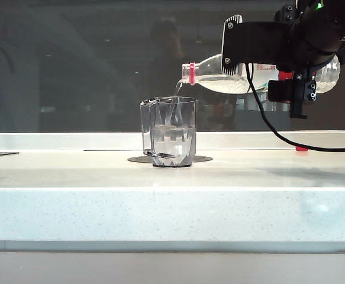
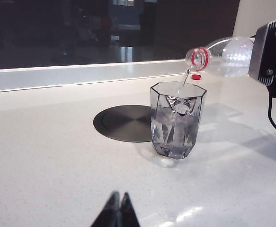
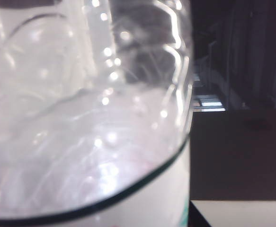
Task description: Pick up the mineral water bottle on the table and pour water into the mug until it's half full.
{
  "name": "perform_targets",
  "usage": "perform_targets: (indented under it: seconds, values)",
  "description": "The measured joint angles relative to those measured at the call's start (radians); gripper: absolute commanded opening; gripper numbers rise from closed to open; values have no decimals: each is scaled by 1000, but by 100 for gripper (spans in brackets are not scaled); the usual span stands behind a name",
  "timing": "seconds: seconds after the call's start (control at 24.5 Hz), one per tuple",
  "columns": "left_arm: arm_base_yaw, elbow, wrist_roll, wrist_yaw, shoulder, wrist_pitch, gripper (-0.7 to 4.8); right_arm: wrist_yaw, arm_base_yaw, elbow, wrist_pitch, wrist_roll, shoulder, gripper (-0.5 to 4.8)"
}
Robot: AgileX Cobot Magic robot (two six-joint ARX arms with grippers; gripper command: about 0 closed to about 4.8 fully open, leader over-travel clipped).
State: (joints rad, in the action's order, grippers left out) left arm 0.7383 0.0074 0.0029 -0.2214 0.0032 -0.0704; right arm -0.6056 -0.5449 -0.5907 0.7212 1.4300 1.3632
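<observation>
While the right gripper [image 1: 261,56] clamps the mineral water bottle [image 1: 210,76] nearly level just above the mug [image 1: 172,131], water [image 2: 182,85] streams into it. That mug stands on the table [image 1: 160,201] at a dark disc's [image 2: 121,123] edge. Well short of the mug, the left gripper [image 2: 118,208] rests, fingertips pressed together.

Exterior view: low, at table [image 1: 160,207] edge height, looking straight across from the front, middling far. Mug [image 1: 171,131] in the middle of the frame, bottle [image 1: 219,76] at upper right, held by the right gripper [image 1: 261,62].

Left wrist view: higher up, looking down and across, near. Left gripper [image 2: 117,208] tips pressed together at the bottom edge. Same mug [image 2: 176,119] and bottle [image 2: 220,56] seen, at centre right and upper right.

Right wrist view: pressed right up close to the bottle [image 3: 90,123], filling most of the frame, blurry.
</observation>
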Motion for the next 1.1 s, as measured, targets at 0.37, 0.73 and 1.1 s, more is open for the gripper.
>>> perform_targets:
  seconds: [0.37,0.73,1.1]
  values:
    - [0,0,0,0,0,0,-4,0,-3,0,-1,-184,0,262]
    - [0,0,0,0,0,0,-4,0,-3,0,-1,-369,0,261]
    - [0,0,0,0,0,0,-4,0,-3,0,-1,-722,0,261]
